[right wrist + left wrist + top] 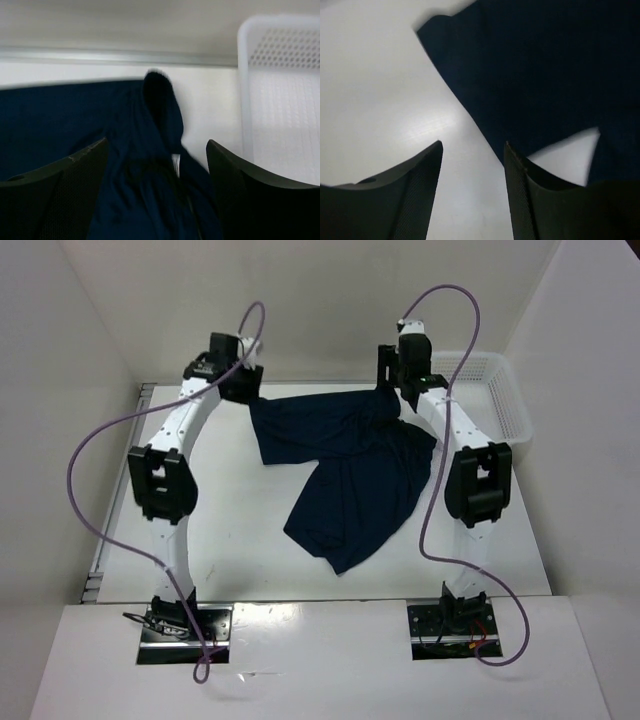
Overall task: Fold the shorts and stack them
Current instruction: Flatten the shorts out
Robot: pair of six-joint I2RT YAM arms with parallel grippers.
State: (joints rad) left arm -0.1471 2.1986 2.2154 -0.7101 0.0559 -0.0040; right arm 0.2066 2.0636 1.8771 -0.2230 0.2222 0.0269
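A white tabletop carries crumpled dark navy fabric shorts at its far middle. The left fingers stand apart, empty, at the shorts' left edge. The right fingers gape wide over their right corner, near a white plastic basket.

Matt navy cloth shorts, perforated plastic basket

Robot laboratory test cell: plain white panels rise beyond and beside the fingers, enclosing a white table.
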